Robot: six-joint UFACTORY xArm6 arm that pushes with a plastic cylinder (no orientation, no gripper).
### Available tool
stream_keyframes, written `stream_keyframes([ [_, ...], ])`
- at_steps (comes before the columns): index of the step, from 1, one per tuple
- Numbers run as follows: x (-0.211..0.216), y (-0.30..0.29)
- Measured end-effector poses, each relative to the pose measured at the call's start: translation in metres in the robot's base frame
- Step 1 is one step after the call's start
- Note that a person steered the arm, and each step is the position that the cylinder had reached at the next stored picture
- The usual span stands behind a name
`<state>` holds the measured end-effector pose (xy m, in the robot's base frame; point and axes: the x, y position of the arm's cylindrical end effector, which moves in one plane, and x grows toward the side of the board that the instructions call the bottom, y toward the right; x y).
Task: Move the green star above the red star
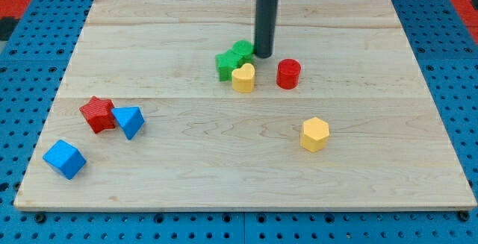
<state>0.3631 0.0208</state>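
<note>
The green star [243, 51] lies near the board's middle top, touching a green block [225, 66] at its upper right and a yellow heart [243, 77] just below. My tip [263, 54] stands right against the green block's right side. The red star [97, 113] lies far off at the view's lower left, with a blue triangular block [129, 121] touching its right side.
A red cylinder [288, 73] stands right of the yellow heart. A yellow hexagon [315, 133] lies at the lower right of centre. A blue cube [64, 159] sits near the bottom left corner. The wooden board [239, 184] rests on a blue pegboard.
</note>
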Motion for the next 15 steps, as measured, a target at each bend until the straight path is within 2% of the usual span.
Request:
stream_keyframes([
  [3, 0.039, -0.062],
  [4, 0.037, -0.076],
  [5, 0.036, -0.118],
  [6, 0.016, -0.127],
  [7, 0.015, -0.127],
  [8, 0.015, -0.156],
  [9, -0.004, -0.162],
  [10, 0.003, -0.195],
  [11, 0.046, -0.204],
  [12, 0.065, -0.199],
  [14, -0.045, -0.084],
  [15, -0.051, -0.037],
])
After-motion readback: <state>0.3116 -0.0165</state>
